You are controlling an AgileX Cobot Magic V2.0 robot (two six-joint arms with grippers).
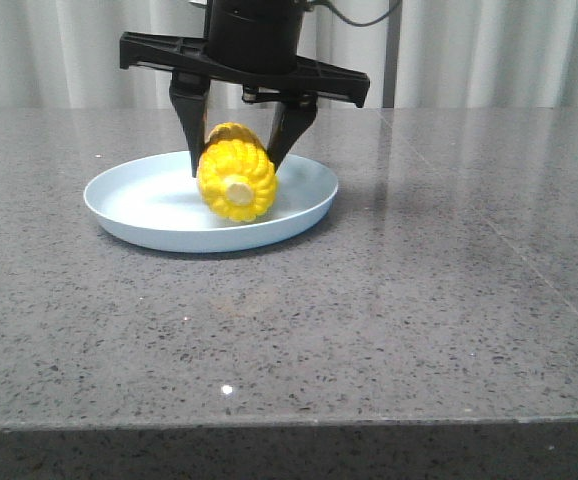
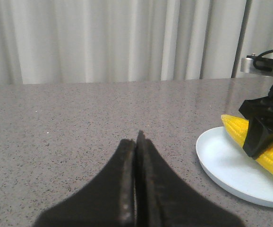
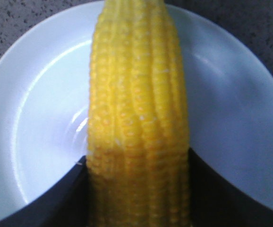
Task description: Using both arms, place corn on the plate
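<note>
The yellow corn point(image 1: 237, 185) lies lengthwise over the middle of the pale blue plate point(image 1: 139, 200), its pale stub end facing the front camera. My right gripper point(image 1: 234, 168) is partly open around the corn, one black finger on each side. The right wrist view shows the corn point(image 3: 136, 118) between the fingers of my right gripper point(image 3: 137, 158), with the plate point(image 3: 42, 118) behind it in the picture. I cannot tell whether the corn touches the plate. My left gripper point(image 2: 136, 139) is shut and empty, well above the table, off to the side of the plate point(image 2: 221, 161) and corn point(image 2: 268, 149).
The grey speckled stone table point(image 1: 419, 300) stretches around the plate. Pale curtains point(image 2: 103, 38) hang behind it. The table's front edge point(image 1: 289, 425) runs along the bottom of the front view.
</note>
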